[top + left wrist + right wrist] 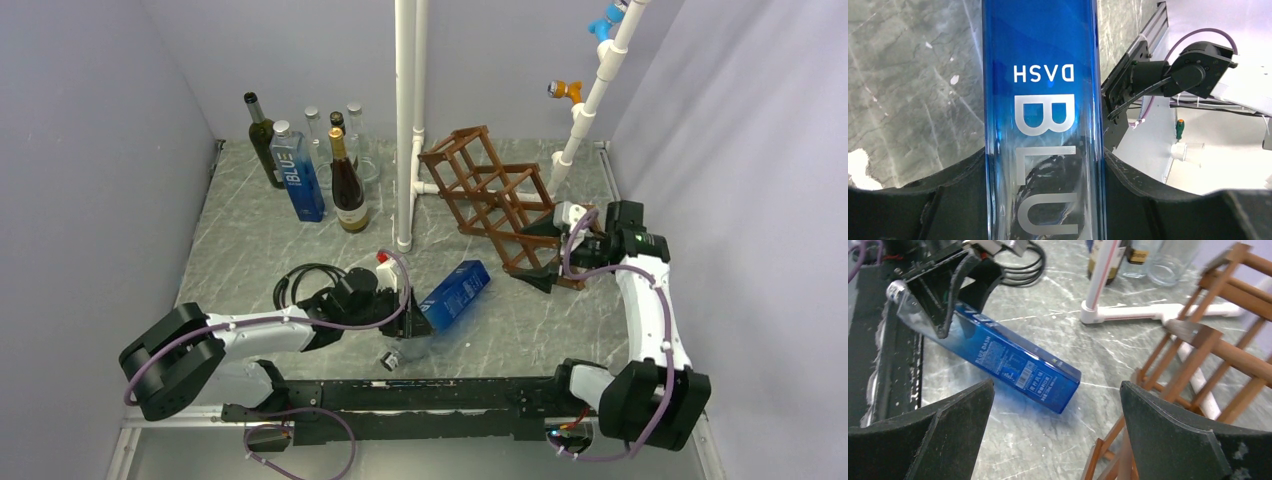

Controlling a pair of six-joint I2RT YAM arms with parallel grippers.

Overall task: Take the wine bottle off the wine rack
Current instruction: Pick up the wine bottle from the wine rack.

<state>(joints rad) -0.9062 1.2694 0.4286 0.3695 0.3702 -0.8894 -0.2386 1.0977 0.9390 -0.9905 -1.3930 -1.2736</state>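
Observation:
The wine bottle (455, 293) is a square blue glass one with silver lettering, lying slanted between the two arms and apart from the wine rack (495, 200). My left gripper (413, 322) is shut on it near its neck end; in the left wrist view the bottle (1040, 100) fills the space between the black fingers (1158, 195). Its base points toward the rack and sits low over the table. The brown lattice rack (1218, 350) holds no bottle. My right gripper (537, 258) stands open at the rack's near corner, with rack bars and table showing between its fingers (1168, 430).
Several upright bottles, one of them blue (298, 172), stand at the back left. A white pipe post (408, 120) rises mid-table, its foot (1128, 314) near the rack. A second pipe stand (590, 110) leans at the back right. A black cable coil (300, 280) lies by the left arm.

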